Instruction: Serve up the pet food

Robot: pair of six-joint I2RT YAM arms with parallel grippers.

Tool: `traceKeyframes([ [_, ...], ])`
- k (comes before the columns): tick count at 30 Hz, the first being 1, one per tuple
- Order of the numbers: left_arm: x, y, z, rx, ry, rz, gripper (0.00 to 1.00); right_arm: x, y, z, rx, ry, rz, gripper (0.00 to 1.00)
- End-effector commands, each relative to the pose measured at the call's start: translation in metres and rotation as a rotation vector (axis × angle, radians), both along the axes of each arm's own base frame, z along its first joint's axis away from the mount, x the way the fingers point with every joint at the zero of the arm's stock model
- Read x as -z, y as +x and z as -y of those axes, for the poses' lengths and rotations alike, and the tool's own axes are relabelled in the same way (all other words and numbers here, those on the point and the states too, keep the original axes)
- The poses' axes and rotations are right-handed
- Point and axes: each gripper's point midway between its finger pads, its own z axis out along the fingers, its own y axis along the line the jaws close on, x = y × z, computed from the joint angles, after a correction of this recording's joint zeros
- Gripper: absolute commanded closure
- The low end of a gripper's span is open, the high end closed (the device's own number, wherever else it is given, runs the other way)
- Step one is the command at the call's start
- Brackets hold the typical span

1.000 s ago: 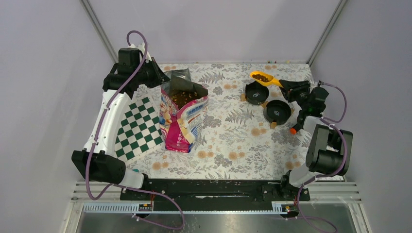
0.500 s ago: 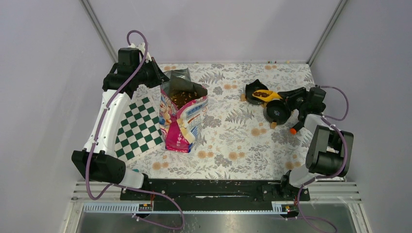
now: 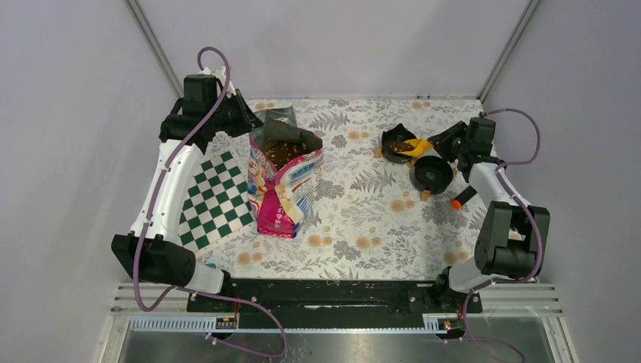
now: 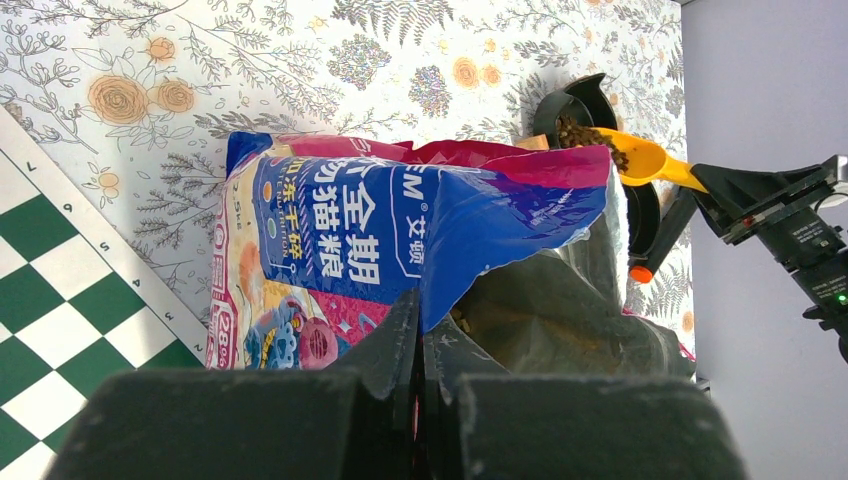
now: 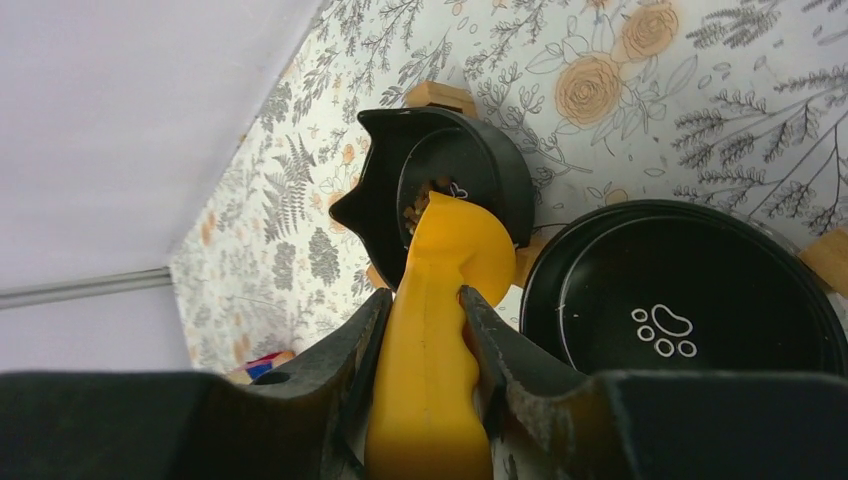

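The pink-blue-white bag [image 3: 283, 185] stands open on the table's left middle, brown kibble [image 3: 283, 153] showing inside. My left gripper [image 3: 246, 119] is shut on the bag's back rim [image 4: 440, 300]. My right gripper [image 3: 444, 141] is shut on the orange scoop's handle [image 5: 430, 350]. The scoop [image 3: 417, 147] is tipped into the far black bowl [image 3: 397, 144], and kibble [image 5: 425, 200] lies in that bowl under the scoop's lip. The near black bowl [image 3: 432, 173] with a paw print [image 5: 665, 328] shows no kibble.
A green-white checkered board [image 3: 215, 198] lies left of the bag. A black marker with an orange cap [image 3: 462, 197] lies right of the near bowl. Grey walls close in on both sides and the back.
My right gripper has lowered the scoop from above the far bowl and tipped it into that bowl. The left arm and bag have not moved.
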Motion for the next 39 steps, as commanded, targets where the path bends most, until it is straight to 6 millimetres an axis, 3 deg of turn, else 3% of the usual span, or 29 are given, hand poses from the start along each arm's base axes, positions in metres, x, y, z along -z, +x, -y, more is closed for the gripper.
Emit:
traceKeyframes([
  [1,-0.050,0.012,-0.003,-0.006,-0.021,0.189,1.00,-0.045,0.011,0.000,-0.015,-0.190,0.074,1.00],
  [8,-0.052,0.009,-0.001,0.004,-0.030,0.190,1.00,-0.077,0.013,0.004,-0.007,-0.400,0.065,1.00],
  [17,-0.055,0.008,0.006,0.016,-0.077,0.173,1.00,-0.108,-0.004,0.006,-0.014,-0.525,0.050,1.00],
  [20,-0.057,0.007,0.010,0.021,-0.104,0.162,1.00,-0.140,-0.008,-0.018,-0.104,-0.447,0.148,1.00],
  [26,-0.065,0.006,0.022,0.009,-0.129,0.183,1.00,-0.215,-0.029,-0.094,-0.416,-0.188,0.419,1.00],
  [29,-0.071,0.005,0.034,0.017,-0.129,0.197,1.00,-0.260,-0.054,-0.136,-0.568,-0.035,0.587,1.00],
  [32,-0.072,0.003,0.046,0.019,-0.112,0.208,1.00,-0.296,-0.078,-0.161,-0.673,0.080,0.731,1.00],
  [36,-0.068,0.000,0.062,0.020,-0.081,0.205,1.00,-0.309,-0.107,-0.198,-0.804,0.136,0.772,1.00],
  [39,-0.066,-0.002,0.072,0.033,-0.056,0.207,1.00,-0.293,-0.116,-0.226,-0.865,0.113,0.732,1.00],
])
